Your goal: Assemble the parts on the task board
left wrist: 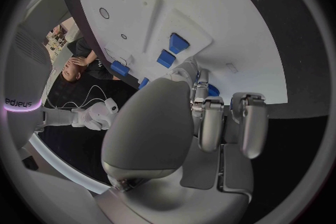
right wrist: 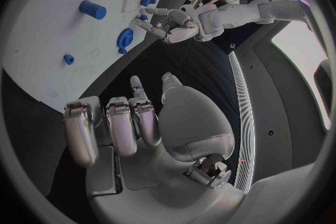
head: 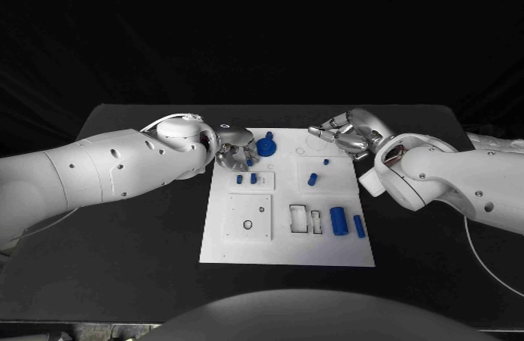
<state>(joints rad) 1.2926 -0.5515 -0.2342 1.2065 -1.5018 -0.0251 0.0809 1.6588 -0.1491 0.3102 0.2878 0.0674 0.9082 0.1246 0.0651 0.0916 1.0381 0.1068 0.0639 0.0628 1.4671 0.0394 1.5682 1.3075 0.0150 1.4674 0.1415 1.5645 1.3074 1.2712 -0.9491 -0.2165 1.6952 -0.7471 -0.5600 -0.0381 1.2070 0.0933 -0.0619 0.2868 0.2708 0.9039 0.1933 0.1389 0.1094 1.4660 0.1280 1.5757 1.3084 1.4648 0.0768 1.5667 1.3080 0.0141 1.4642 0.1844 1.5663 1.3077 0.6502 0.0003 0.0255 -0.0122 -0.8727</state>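
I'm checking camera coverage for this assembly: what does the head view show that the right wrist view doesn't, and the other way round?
Head view alone: the two blue parts lying side by side near the board's front, and the black-outlined slots beside them. Right wrist view alone: the right hand's palm side, its fingers apart and holding nothing. Both: the task board, the blue gear and the left hand next to it.

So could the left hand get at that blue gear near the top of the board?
Probably yes. The left hand hovers right beside the blue gear on the task board, fingers apart and holding nothing, with nothing between them.
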